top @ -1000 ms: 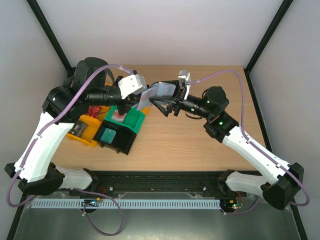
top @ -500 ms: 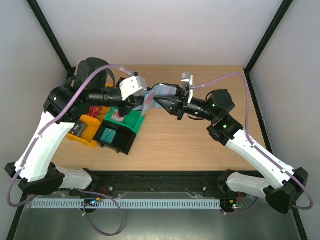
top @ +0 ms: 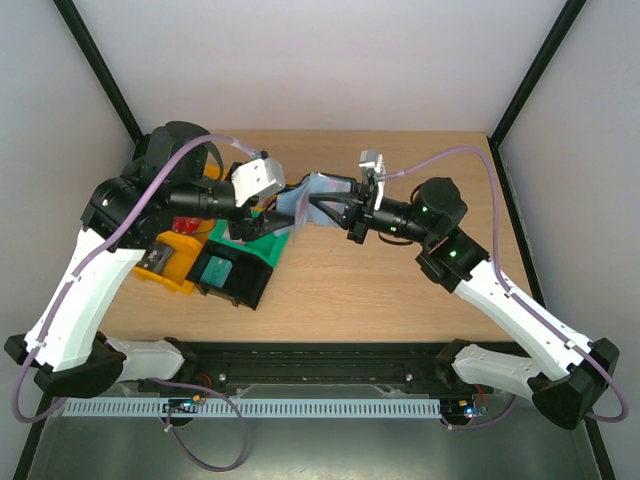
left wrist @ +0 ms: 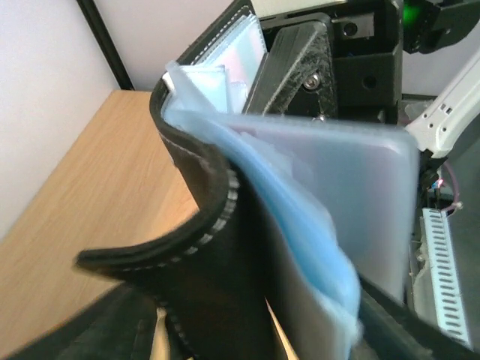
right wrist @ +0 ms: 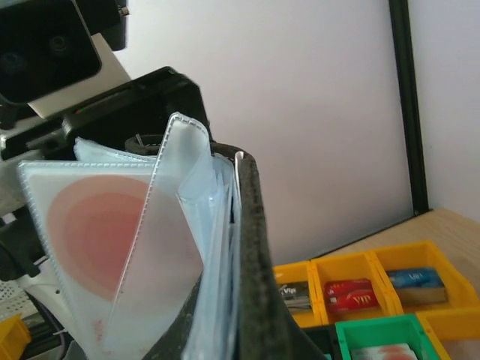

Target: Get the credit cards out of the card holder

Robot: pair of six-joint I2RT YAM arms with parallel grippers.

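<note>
The card holder [top: 305, 192] hangs in the air between my two grippers, above the table's back middle. It is open, its black cover [left wrist: 217, 247] curling out and its pale blue clear pockets [left wrist: 322, 187] fanned. My right gripper [top: 322, 205] is shut on the black cover [right wrist: 255, 285] from the right. One pocket holds a pink-red credit card [right wrist: 90, 225]. My left gripper [top: 262, 222] sits at the holder's left end. The holder fills that wrist view and hides the jaws, so their state does not show.
A green bin [top: 262, 243] sits under the left gripper, beside a black bin holding a teal block [top: 214, 271] and a yellow bin [top: 165, 262]. The yellow compartments hold a red VIP card [right wrist: 349, 294], a blue card [right wrist: 412, 279] and a dark card [right wrist: 292, 296].
My right gripper has shut on the card holder's cover. My left gripper has drawn back a little to the left and lower.
</note>
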